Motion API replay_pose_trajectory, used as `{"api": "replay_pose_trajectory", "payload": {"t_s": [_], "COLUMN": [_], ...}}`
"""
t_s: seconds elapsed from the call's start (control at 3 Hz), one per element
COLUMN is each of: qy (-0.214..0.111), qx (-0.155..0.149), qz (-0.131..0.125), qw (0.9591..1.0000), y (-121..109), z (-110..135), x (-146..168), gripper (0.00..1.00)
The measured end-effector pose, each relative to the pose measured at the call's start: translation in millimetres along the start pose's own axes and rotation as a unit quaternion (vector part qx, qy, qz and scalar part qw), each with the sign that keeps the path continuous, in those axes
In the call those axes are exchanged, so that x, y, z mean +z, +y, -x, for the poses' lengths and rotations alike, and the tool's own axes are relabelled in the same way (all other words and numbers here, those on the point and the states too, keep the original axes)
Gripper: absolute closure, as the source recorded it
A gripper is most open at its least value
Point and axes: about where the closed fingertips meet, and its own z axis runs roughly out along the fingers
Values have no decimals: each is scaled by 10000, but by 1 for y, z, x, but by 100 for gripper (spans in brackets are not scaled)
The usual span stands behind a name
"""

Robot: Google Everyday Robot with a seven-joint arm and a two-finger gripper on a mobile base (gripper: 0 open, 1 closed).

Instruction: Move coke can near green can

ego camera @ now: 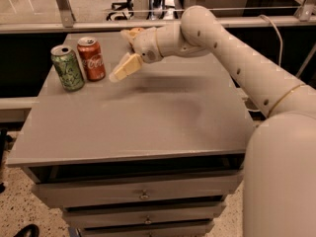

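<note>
The red coke can [92, 59] stands upright on the grey table [148, 112] at the back left. The green can [67, 67] stands upright just left of it, almost touching. My gripper [121, 54] hovers just right of the coke can, clear of it, with its fingers spread open and empty. One cream finger [125, 67] points down-left toward the coke can; the other finger [131, 32] sits behind it, farther back.
My arm reaches in from the right across the back of the table. The table has drawers [143, 195] below its front edge. A rail and glass panel [89, 23] run behind the table.
</note>
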Motion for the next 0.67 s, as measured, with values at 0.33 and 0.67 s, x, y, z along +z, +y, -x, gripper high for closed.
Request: {"api": "replay_pose_trajectory", "payload": {"t_s": [0.33,0.67], "qy": [63,174], "qx": [-56,54], "qz": [-735,-1029], "qw": [9973,9945], "y": [6,4], "z": [9,-7], "x": [-75,-115], "gripper": [0,0]}}
